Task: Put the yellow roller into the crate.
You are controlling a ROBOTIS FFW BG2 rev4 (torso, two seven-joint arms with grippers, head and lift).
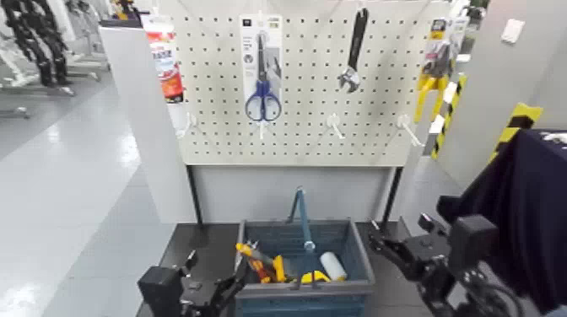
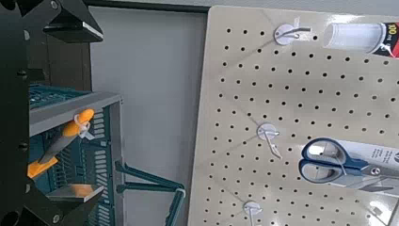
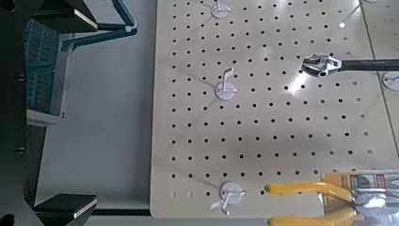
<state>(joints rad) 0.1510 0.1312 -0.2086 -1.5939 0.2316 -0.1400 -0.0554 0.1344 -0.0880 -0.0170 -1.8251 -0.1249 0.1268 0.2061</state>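
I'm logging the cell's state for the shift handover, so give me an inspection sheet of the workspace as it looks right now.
Surface: dark floor mat under the crate.
Job's things: white-sleeved yellow roller lies inside the blue-grey slotted plastic crate.
Clutter: orange-handled pliers in the crate.
Grippers: left tool open beside the crate's left end; right tool open beside its right end; both empty.
Cables: nothing seen.
Surroundings: white pegboard holding blue-handled scissors, a black wrench and yellow-handled pliers.
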